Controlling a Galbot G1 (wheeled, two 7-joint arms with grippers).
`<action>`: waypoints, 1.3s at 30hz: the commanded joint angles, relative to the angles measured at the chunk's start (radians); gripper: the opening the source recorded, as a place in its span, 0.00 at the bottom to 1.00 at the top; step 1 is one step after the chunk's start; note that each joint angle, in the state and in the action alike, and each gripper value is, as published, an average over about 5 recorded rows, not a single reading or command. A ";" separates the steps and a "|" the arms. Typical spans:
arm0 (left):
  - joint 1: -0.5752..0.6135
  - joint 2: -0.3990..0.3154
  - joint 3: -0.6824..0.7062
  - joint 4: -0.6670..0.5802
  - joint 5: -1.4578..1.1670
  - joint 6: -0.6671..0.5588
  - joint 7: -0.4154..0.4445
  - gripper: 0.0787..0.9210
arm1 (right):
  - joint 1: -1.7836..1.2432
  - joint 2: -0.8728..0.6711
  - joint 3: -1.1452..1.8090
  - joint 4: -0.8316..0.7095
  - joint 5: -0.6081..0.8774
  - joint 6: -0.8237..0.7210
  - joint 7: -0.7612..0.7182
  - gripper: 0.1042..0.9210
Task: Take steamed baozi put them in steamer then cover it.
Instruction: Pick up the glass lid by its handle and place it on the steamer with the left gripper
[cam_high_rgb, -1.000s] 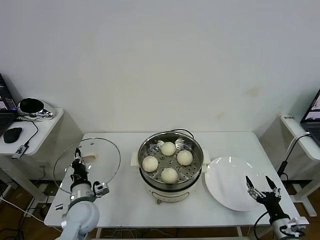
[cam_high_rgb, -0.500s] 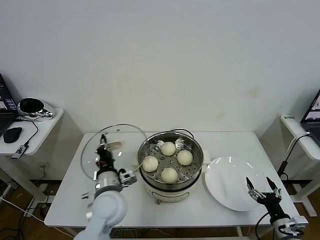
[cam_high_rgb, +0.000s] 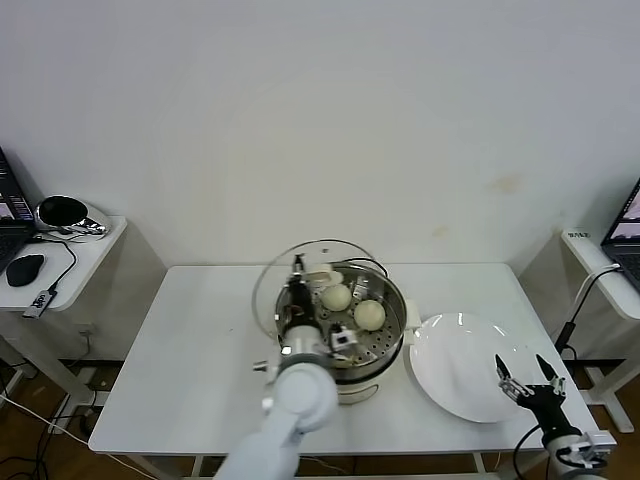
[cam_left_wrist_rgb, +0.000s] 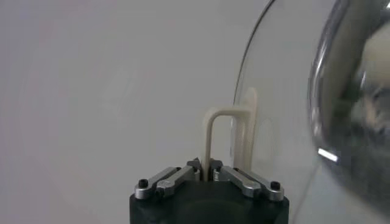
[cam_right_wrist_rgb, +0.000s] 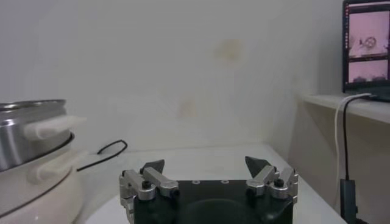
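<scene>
My left gripper (cam_high_rgb: 298, 268) is shut on the cream-white handle (cam_left_wrist_rgb: 220, 135) of the clear glass cover (cam_high_rgb: 322, 262) and holds it tilted on edge over the left part of the steamer (cam_high_rgb: 391, 320). Two baozi (cam_high_rgb: 336, 297) (cam_high_rgb: 369, 314) show in the shiny basket; the others are hidden behind my left arm. In the left wrist view the jaws pinch the handle bar and the glass disc (cam_left_wrist_rgb: 292, 91) stands to one side. My right gripper (cam_high_rgb: 528, 381) is open and empty, low at the table's front right corner; it also shows in the right wrist view (cam_right_wrist_rgb: 205, 165).
A flat white plate (cam_high_rgb: 455, 372) lies right of the steamer. The pot's black cord (cam_right_wrist_rgb: 103, 153) runs behind it. A side table with a mouse and headset (cam_high_rgb: 62, 215) stands at the left. A laptop (cam_right_wrist_rgb: 365, 45) sits on a shelf at the right.
My left arm has carried the cover from the table's left side rightward, to above the steamer's left rim. It now hides two of the baozi. The right gripper has stayed put.
</scene>
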 joint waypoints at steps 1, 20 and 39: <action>-0.056 -0.088 0.139 0.128 0.131 0.045 0.029 0.08 | 0.005 0.004 0.001 -0.012 -0.011 0.004 -0.001 0.88; -0.034 -0.088 0.093 0.129 0.264 0.045 0.161 0.08 | 0.021 -0.008 0.005 -0.013 -0.013 0.004 -0.004 0.88; -0.008 -0.089 0.055 0.133 0.244 0.044 0.150 0.08 | 0.012 -0.002 -0.005 -0.009 -0.020 0.012 -0.006 0.88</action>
